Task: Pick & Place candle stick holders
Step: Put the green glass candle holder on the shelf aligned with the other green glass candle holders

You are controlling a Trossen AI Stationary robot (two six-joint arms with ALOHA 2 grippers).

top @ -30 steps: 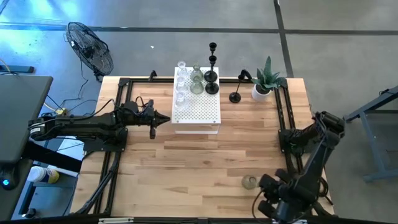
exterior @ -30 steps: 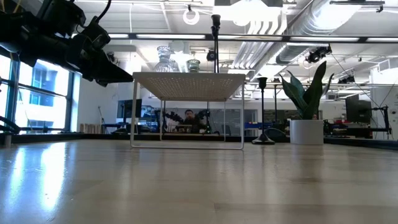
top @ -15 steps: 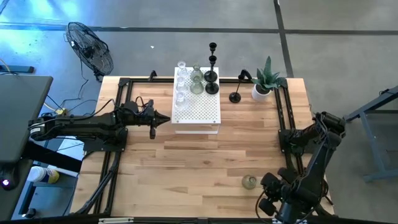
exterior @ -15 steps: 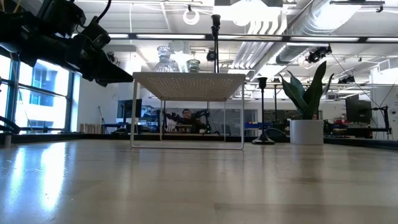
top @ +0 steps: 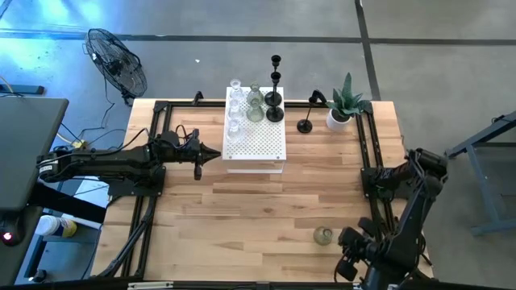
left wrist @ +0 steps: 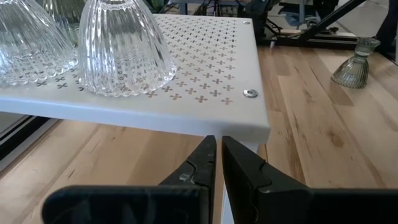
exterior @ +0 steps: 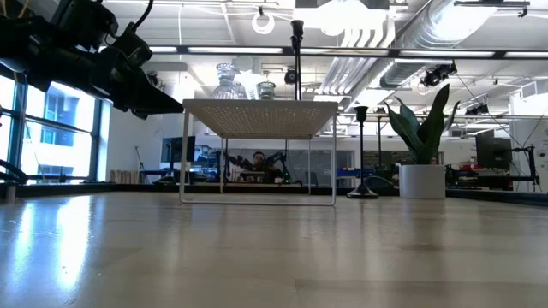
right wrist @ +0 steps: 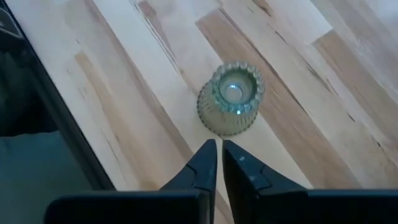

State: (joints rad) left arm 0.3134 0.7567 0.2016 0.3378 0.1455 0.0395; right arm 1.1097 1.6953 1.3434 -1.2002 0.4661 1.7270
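Observation:
A greenish glass candle holder point(top: 323, 235) stands upright on its base on the table near the front right; it also shows in the right wrist view point(right wrist: 231, 98). My right gripper point(right wrist: 219, 152) is shut and hovers just beside it, toward the near right corner point(top: 345, 256). Clear glass holders point(top: 235, 105), two greenish ones point(top: 255, 109) and two black stemmed ones point(top: 275, 98) stand on the white perforated box point(top: 254, 149). Another black holder point(top: 305, 125) stands on the table right of the box. My left gripper point(top: 216, 153) is shut, level, at the box's left edge point(left wrist: 217, 149).
A green spiky plant in a white pot point(top: 345, 109) stands at the far right. Black frame rails point(top: 367, 153) run along both table sides. The middle and near left of the table top point(top: 242, 217) is bare wood. A fan point(top: 117, 64) stands beyond the far left corner.
My right arm has turned its gripper a little beside the greenish holder, which has stayed put.

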